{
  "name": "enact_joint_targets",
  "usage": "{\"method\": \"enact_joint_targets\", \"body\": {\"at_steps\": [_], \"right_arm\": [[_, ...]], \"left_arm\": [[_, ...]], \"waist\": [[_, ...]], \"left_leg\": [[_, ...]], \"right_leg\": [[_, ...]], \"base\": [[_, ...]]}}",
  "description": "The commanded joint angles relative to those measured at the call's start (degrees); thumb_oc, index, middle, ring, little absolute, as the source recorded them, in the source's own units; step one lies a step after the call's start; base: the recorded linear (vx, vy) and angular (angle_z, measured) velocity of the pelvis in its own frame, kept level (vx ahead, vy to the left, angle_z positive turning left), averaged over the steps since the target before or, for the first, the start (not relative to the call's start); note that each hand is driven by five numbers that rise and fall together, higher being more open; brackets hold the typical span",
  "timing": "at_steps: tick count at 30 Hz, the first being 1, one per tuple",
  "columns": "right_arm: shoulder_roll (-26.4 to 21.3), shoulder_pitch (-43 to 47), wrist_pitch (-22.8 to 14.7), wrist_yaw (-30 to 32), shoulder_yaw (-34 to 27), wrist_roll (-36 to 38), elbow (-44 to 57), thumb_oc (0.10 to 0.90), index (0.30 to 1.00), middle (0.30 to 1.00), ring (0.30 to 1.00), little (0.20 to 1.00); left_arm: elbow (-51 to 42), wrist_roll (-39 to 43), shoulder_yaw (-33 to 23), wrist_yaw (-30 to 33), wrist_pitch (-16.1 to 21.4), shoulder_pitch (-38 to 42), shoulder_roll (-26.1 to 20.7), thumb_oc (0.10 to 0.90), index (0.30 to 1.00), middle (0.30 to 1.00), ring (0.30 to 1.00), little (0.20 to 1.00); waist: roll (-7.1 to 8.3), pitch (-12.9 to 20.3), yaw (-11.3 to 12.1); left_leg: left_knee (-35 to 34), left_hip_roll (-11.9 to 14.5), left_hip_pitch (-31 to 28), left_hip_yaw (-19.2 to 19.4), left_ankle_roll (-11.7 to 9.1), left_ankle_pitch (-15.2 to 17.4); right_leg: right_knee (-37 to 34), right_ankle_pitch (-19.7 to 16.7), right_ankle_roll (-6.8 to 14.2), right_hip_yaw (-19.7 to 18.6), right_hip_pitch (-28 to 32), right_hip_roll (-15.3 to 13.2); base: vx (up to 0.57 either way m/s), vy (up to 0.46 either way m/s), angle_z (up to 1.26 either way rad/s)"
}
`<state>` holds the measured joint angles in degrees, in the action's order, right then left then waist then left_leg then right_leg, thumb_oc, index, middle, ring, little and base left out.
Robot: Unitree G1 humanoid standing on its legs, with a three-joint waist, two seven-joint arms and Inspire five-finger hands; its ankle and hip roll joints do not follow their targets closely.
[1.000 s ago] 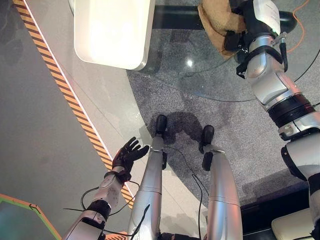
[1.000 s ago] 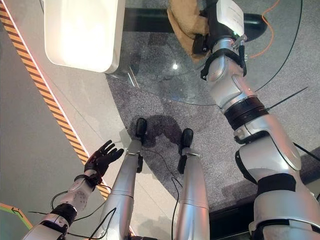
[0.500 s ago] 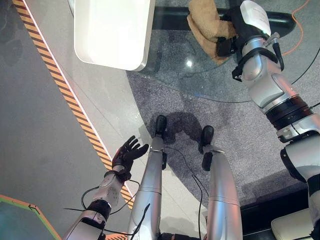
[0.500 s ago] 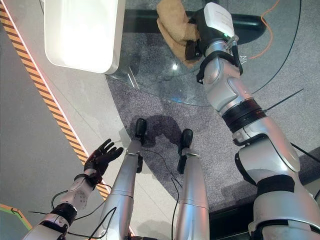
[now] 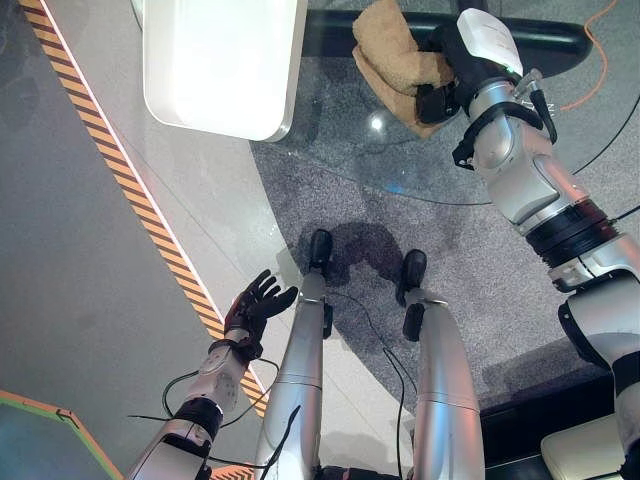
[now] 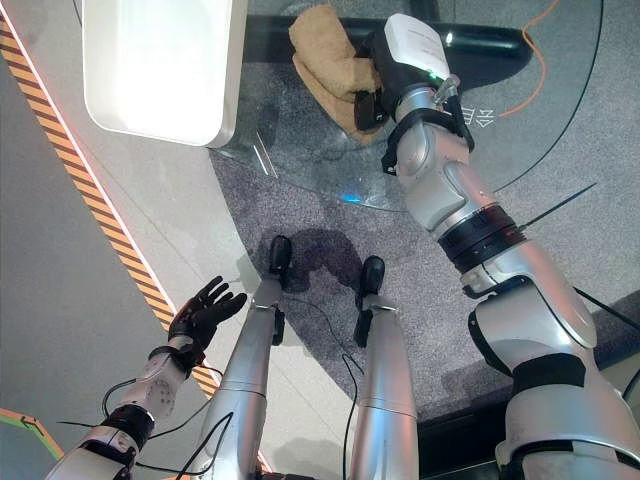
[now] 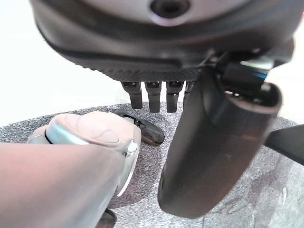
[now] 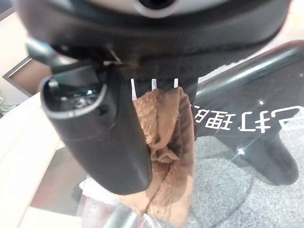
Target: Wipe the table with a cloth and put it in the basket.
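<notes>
**Wiping under way, basket step still ahead**

The right hand (image 5: pixel 440 95) reaches to the far side of the round glass table (image 5: pixel 340 130) and rests on the tan cloth (image 5: pixel 395 55), which lies bunched on the glass just left of the hand. In the right wrist view the cloth (image 8: pixel 168 142) hangs between the thumb and the fingers, so the hand seems clamped on it, though the fingers are mostly hidden behind the fabric. The left hand (image 5: pixel 255 305) hangs low on the near left over the grey floor (image 5: pixel 90 280), fingers spread and holding nothing.

By my reading the task is in its wiping stage: cloth on the table, stroke in hand. Carrying the cloth to a basket is not yet done. A white open bin sits far left beside the glass.
</notes>
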<state>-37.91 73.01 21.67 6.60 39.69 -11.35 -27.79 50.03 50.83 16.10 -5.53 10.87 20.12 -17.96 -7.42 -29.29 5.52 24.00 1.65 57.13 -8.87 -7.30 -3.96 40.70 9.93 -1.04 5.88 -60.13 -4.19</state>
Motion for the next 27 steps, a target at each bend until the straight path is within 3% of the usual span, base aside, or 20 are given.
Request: {"method": "enact_joint_targets", "body": {"at_steps": [1, 13, 14, 15, 16, 18, 19, 24, 27], "right_arm": [[7.32, -2.46, -4.01, -4.24, 4.71, -0.56, 10.06, 0.100, 0.300, 0.300, 0.300, 0.200], [6.50, -0.94, -4.17, 0.70, 4.55, -3.40, 7.96, 0.100, 0.300, 0.300, 0.300, 0.200], [6.51, -1.56, -3.99, 1.64, 4.62, -3.48, 7.52, 0.100, 0.300, 0.300, 0.300, 0.200], [6.31, -1.09, -4.08, 3.13, 4.63, -4.07, 6.68, 0.100, 0.300, 0.300, 0.300, 0.200], [5.70, 0.37, -4.31, 5.59, 4.71, -4.42, 5.26, 0.100, 0.300, 0.300, 0.300, 0.200], [4.87, 1.90, -4.35, 10.12, 4.35, -3.38, 2.28, 0.100, 0.300, 0.300, 0.300, 0.200], [4.35, 2.28, -4.48, 14.02, 4.01, -1.96, -0.47, 0.100, 0.300, 0.300, 0.300, 0.200], [1.40, 6.72, -7.29, 25.50, 2.56, 2.48, -11.14, 0.100, 0.300, 0.300, 0.300, 0.200], [0.20, 8.23, -7.89, 29.27, 2.31, 4.19, -14.03, 0.100, 0.300, 0.300, 0.300, 0.200]], "left_arm": [[1.16, -0.39, -1.98, 0.87, 1.49, -1.74, -0.69, 0.800, 0.900, 0.900, 0.900, 0.900], [1.64, -0.35, -1.94, 0.68, 1.47, -1.37, -0.82, 0.800, 0.900, 0.900, 0.900, 0.900], [1.75, -0.23, -1.54, 0.64, 1.43, -2.04, -0.83, 0.800, 0.900, 0.900, 0.900, 0.900], [1.94, 0.04, -1.29, 0.54, 1.58, -1.91, -0.87, 0.800, 0.900, 0.900, 0.900, 0.900], [2.15, 0.22, -1.42, 0.35, 1.76, -1.10, -0.97, 0.800, 0.900, 0.900, 0.900, 0.900], [2.45, 0.33, -1.16, 0.18, 1.89, -1.11, -1.05, 0.800, 0.900, 0.900, 0.900, 0.900], [2.72, 0.49, -0.66, -0.16, 2.09, -1.89, -1.10, 0.800, 0.900, 0.900, 0.900, 0.900], [3.09, 0.94, 0.24, -0.93, 2.65, -2.19, -1.41, 0.800, 0.900, 0.900, 0.900, 0.900], [3.12, 1.47, 0.66, -1.03, 2.82, -2.16, -1.56, 0.800, 0.900, 0.900, 0.900, 0.900]], "waist": [[1.90, -0.51, 0.61], [1.86, -0.51, 0.76], [1.87, -0.51, 0.75], [1.84, -0.51, 0.77], [1.70, -0.51, 0.86], [1.55, -0.51, 1.03], [1.46, -0.51, 1.17], [1.18, -0.51, 1.72], [1.06, -0.51, 1.75]], "left_leg": [[3.05, -4.78, 1.07, 8.43, 7.64, 2.42], [2.93, -4.82, 0.96, 8.24, 7.70, 2.44], [3.65, -4.86, -0.58, 8.12, 7.47, 4.51], [3.64, -4.87, -0.58, 8.14, 7.50, 4.52], [2.95, -4.81, 0.92, 8.24, 7.77, 2.54], [2.91, -4.89, 0.78, 8.06, 7.78, 2.64], [3.75, -4.96, -0.63, 7.83, 7.54, 4.77], [3.92, -5.12, -0.73, 7.42, 7.63, 5.20], [3.92, -5.18, -0.67, 7.30, 7.62, 5.26]], "right_leg": [[-8.17, -6.55, -0.88, 3.22, 0.40, 1.46], [-8.26, -6.83, -0.73, 3.25, 0.49, 1.34], [-7.22, -4.85, -0.24, 2.70, 1.80, 1.35], [-7.31, -4.91, -0.27, 2.69, 1.84, 1.37], [-8.29, -6.92, -0.72, 3.22, 0.53, 1.29], [-8.42, -7.01, -0.66, 3.21, 0.68, 1.23], [-7.39, -5.13, -0.18, 2.70, 1.95, 1.19], [-7.32, -5.22, -0.05, 3.00, 2.24, 0.97], [-7.31, -5.33, 0.00, 3.04, 2.16, 0.96]], "base": [[0.00, 0.000, 0.00], [0.01, 0.000, 0.00], [0.06, -0.005, 0.00], [0.00, 0.000, 0.00], [-0.07, 0.011, 0.01], [-0.01, 0.003, 0.01], [0.05, -0.010, 0.01], [0.01, -0.002, 0.00], [-0.01, 0.004, 0.04]]}}
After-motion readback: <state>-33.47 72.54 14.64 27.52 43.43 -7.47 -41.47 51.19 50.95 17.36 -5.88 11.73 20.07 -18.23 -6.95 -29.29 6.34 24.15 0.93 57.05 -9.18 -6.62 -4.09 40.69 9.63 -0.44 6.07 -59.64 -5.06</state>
